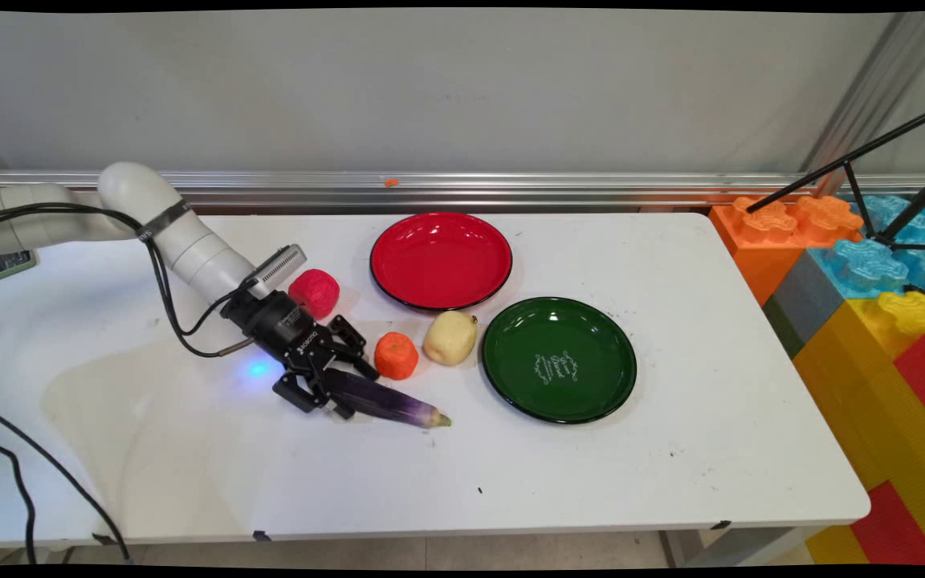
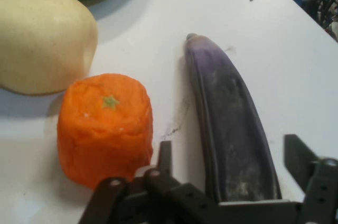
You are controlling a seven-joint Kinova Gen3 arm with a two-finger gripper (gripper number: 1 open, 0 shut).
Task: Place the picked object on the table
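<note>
Red plate [image 1: 441, 261], green plate [image 1: 559, 359]: nothing inside.

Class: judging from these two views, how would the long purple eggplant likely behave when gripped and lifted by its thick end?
The eggplant looks stiff, so it probably stays straight. Its smooth tapered skin may slip between the fingers. Held at one end by the gripper, its tip could droop.

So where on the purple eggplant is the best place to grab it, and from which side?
Probably across the thick end of the eggplant, nearest the gripper, coming from above with the jaws straddling its narrow width. It lies flat, long and tapering toward the tip, and the orange piece crowds one side.
</note>
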